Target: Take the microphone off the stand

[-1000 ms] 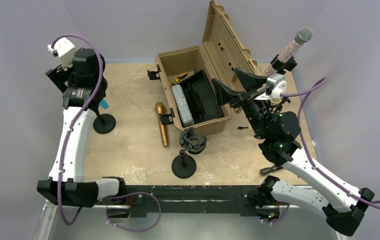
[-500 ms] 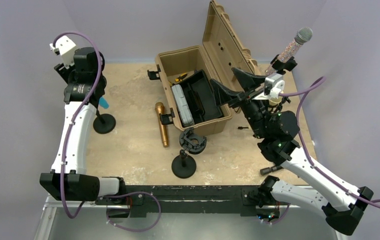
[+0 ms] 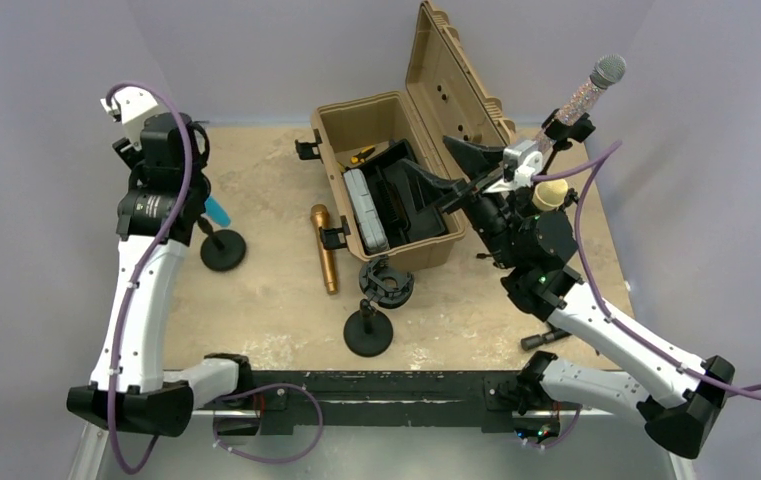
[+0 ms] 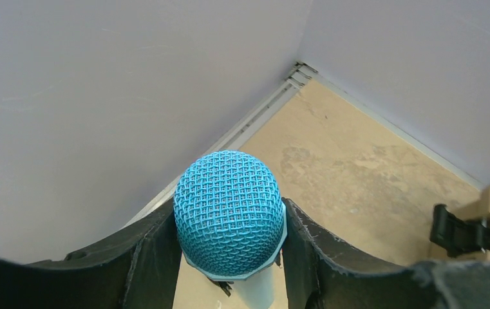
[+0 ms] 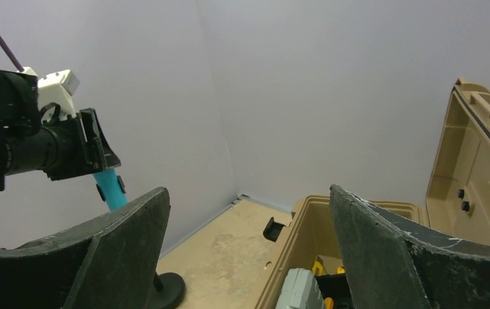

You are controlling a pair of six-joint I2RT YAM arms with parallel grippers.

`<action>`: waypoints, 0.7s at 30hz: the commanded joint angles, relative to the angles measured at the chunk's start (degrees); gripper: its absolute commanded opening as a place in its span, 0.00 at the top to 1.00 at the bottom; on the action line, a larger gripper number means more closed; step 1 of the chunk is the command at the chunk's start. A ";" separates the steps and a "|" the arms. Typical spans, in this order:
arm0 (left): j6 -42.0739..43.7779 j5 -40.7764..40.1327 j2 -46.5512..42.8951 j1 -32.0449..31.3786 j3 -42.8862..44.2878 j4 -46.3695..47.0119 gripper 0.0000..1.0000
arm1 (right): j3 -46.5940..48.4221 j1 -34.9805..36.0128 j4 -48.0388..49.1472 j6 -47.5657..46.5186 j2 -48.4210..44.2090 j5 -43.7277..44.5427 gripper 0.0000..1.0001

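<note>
1. My left claw point(image 4: 228, 212) is closed partway on the blue microphone point(image 4: 229, 206). Both fingers point(image 4: 152, 251) press against the sides of its mesh head, which fills the lower middle of the left wrist view.
2. In the overhead view, that microphone shows only as a short blue stub left of centre. It slants up from its stand point(image 3: 223, 250), whose round black base sits on the table point(image 3: 266, 290). My own wrist hides the head there.
3. In the right wrist view, the blue handle pokes out below my left claw at the left edge. It has a black clip on it, and the stand's stem runs down to the base at the bottom.
4. My right claw point(image 5: 248, 212) is spread wide and holds nothing. Overhead it sits right of centre, overlapping the right side of the open tan case point(image 3: 386, 200).
5. A gold microphone point(image 3: 324, 250) lies flat on the table just left of the case.
6. A bare stand point(image 3: 368, 330) is at lower centre.
7. A glittery microphone point(image 3: 596, 85) with a silver head sticks up at the upper right.
</note>
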 commanded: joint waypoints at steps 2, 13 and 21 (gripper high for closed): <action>2.65 8.59 -6.07 -1.92 -0.70 0.94 1.00 | 3.46 0.10 2.86 1.02 1.25 -3.09 0.08; 9.07 33.27 -15.85 -3.50 -7.41 -3.61 1.00 | 5.98 0.10 6.83 1.21 8.15 -8.42 0.09; 13.29 56.55 -20.82 -4.24 -9.64 -1.70 1.00 | 8.89 0.19 9.51 0.95 17.06 -23.46 0.13</action>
